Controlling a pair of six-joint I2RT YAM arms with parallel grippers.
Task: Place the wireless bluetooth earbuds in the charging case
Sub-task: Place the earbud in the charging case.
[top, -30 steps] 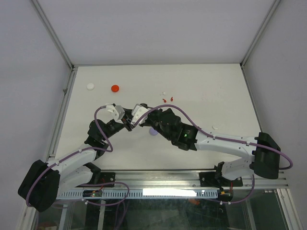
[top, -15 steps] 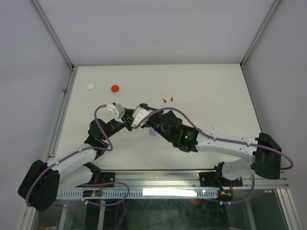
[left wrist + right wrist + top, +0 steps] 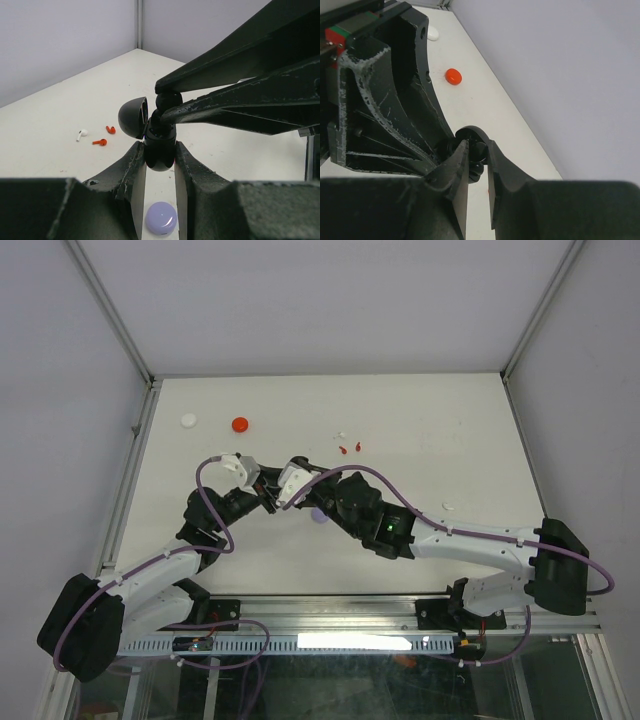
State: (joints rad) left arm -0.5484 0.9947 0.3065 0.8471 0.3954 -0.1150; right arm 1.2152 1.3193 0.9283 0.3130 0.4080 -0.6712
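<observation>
On the table (image 3: 440,420) we see a red case (image 3: 239,424) and a white case (image 3: 189,420) near the far left corner, well apart from both arms. Two red earbuds (image 3: 100,142) and a white earbud (image 3: 80,134) lie loose near each other, beyond the claws. A lavender case (image 3: 161,218) sits on the table, showing between the fingers of the left claw (image 3: 159,148).

That claw is clamped on the black case (image 3: 160,159), held off the table with its lid (image 3: 132,117) swung open to the left. The right claw (image 3: 476,146) lies across from the right, its fingers pinched together on a black earbud (image 3: 168,99) right at the case's open mouth.

From above, the two wrists crowd together and cover case and earbud entirely. In the right wrist view the left claw's frame fills the left side, and we make out only a dark rim between the fingers. Whether the earbud is seated or merely touching, we cannot tell: black on black blurs the edges. A small white thing (image 3: 449,506) near the right arm is too small to name.
</observation>
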